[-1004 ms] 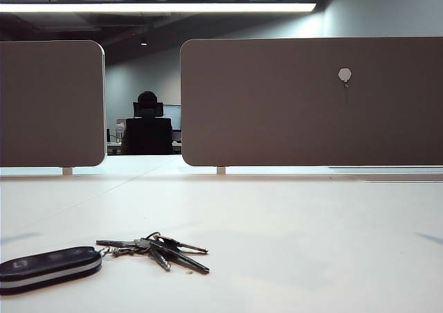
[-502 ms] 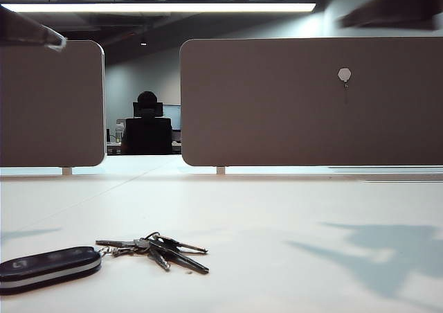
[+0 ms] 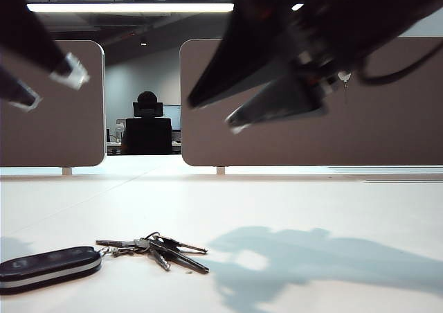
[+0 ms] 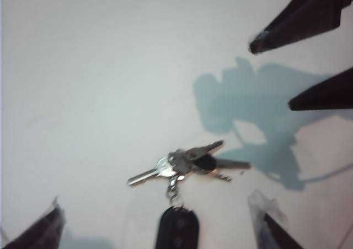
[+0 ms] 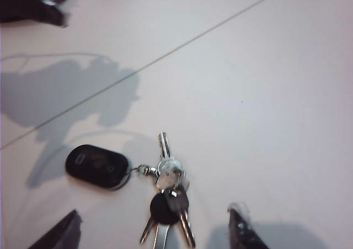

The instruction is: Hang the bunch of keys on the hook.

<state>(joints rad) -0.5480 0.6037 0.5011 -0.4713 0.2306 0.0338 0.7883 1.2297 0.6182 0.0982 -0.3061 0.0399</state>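
The bunch of keys (image 3: 156, 249) lies flat on the white table near its front left, its black fob (image 3: 48, 267) with a silver stripe pointing left. My left gripper (image 3: 45, 84) hangs open high at the left, above the fob (image 4: 177, 231) and keys (image 4: 185, 162). My right gripper (image 3: 211, 114) is open too, up in the air right of centre, over the keys (image 5: 170, 191) and fob (image 5: 97, 166). Nothing sits between either pair of fingers. The hook (image 3: 344, 76), a small white pad, shows on the right partition just past the right arm.
Two brown-grey partition panels (image 3: 387, 119) stand along the table's far edge with a gap between them. The right arm's shadow (image 3: 311, 257) falls on the table right of the keys. In the left wrist view the right gripper (image 4: 274, 72) shows beyond the keys.
Both arms have swung down into the exterior view, the left at the upper left, the right across the upper middle. A large shadow has spread over the table. The keys have not moved.
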